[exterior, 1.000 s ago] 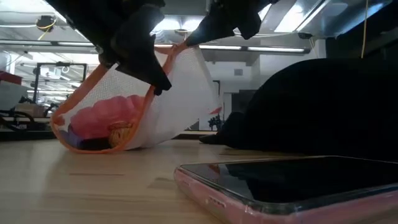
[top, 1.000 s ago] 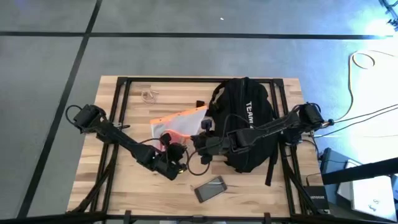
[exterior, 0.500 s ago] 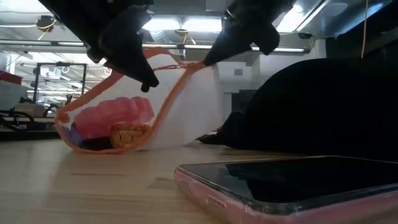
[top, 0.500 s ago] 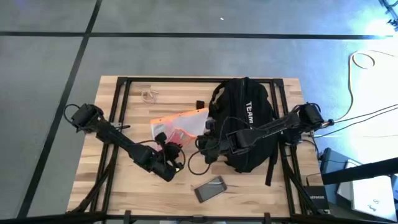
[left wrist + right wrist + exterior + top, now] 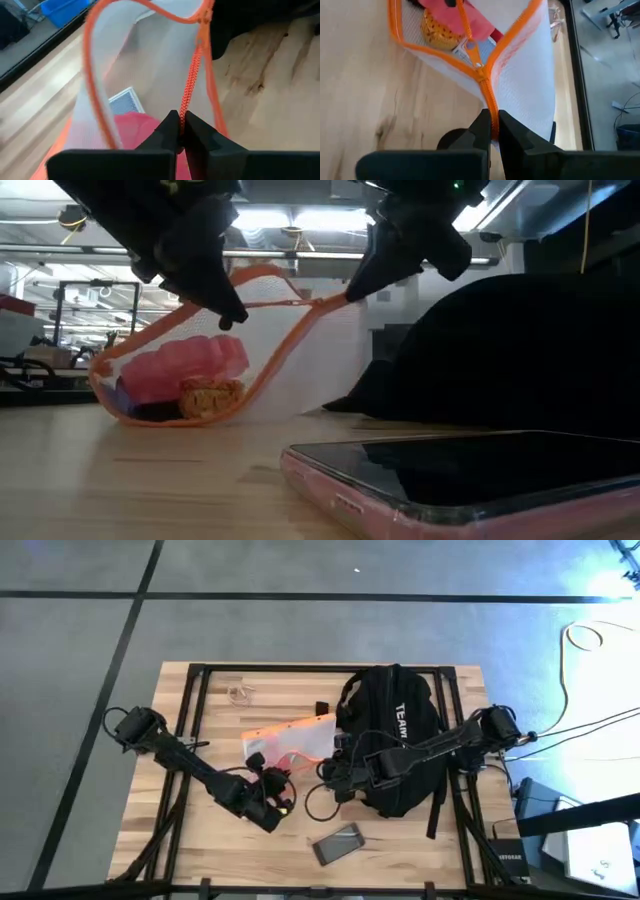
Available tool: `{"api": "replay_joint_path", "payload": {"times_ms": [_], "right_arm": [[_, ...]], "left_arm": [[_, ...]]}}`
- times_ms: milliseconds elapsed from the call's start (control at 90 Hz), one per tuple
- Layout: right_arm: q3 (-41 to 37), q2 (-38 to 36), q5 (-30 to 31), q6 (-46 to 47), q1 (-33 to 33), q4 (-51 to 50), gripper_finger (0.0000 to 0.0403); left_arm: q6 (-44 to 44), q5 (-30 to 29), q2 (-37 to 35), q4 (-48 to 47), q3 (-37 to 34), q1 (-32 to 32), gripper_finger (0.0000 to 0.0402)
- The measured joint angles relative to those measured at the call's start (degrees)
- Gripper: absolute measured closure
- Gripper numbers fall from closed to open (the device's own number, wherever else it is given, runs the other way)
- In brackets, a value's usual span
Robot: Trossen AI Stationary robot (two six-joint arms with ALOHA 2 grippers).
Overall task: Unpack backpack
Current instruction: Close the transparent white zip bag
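My left gripper (image 5: 180, 131) is pinched tight on the orange zipper's pull cord of a white mesh pouch with orange trim (image 5: 292, 742), and my right gripper (image 5: 491, 131) is clamped narrow on the orange zipper line near its closed end, just below the metal zipper pull (image 5: 476, 61). Between my two grips the pouch mouth stands open. Inside it, just ahead of my left fingers, I can see a pink soft item (image 5: 180, 366) and a round yellow-brown thing (image 5: 211, 395) beside it; a small pale card-like piece lies under them.

The large rounded black fabric backpack (image 5: 400, 740) with white lettering lies just behind my right gripper, under my right arm, close beside the pouch.

As I judge it, the unpacking is partly done: the pouch is out on the wooden table (image 5: 200, 840), and a phone in a pink case (image 5: 338, 844) lies flat nearer the front edge, beyond both grippers. A small black piece and a pale tangled bit rest farther back. What remains, I think, is emptying or setting down the pouch and checking the backpack for anything left; I cannot see into it.
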Motion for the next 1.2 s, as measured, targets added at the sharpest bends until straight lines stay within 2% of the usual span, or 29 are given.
{"api": "replay_joint_path", "payload": {"times_ms": [322, 467, 689, 789, 1056, 1200], "right_arm": [[0.02, 0.0, -1.96, 2.2, 0.02, -3.03, 0.04], [0.02, 0.0, 1.62, 3.92, 0.02, -7.16, 0.04], [0.02, 0.0, 2.15, 4.8, -0.04, -12.83, 0.0401], [0.02, 0.0, 4.17, 6.06, -0.07, -15.91, 0.0401], [0.02, -0.87, 7.71, 7.43, -0.07, -18.31, 0.0402], [0.02, -2.07, 7.93, 8.37, -0.07, -19.38, 0.0402]], "left_arm": [[-2.27, -2.21, 0.0, -1.26, 0.0, -0.98, 0.04], [-2.6, -2.28, 0.0, -2.62, 0.0, -1.2, 0.04], [-2.93, -2.3, 0.0, -3.6, 0.0, -1.46, 0.04], [-2.93, -2.3, 0.0, -3.59, 0.0, -1.69, 0.04], [-2.86, -2.3, 0.0, -4.0, 0.0, -1.84, 0.04], [-4.31, 1.31, -0.76, -8.63, 0.0, -2.7, 0.04]]}}
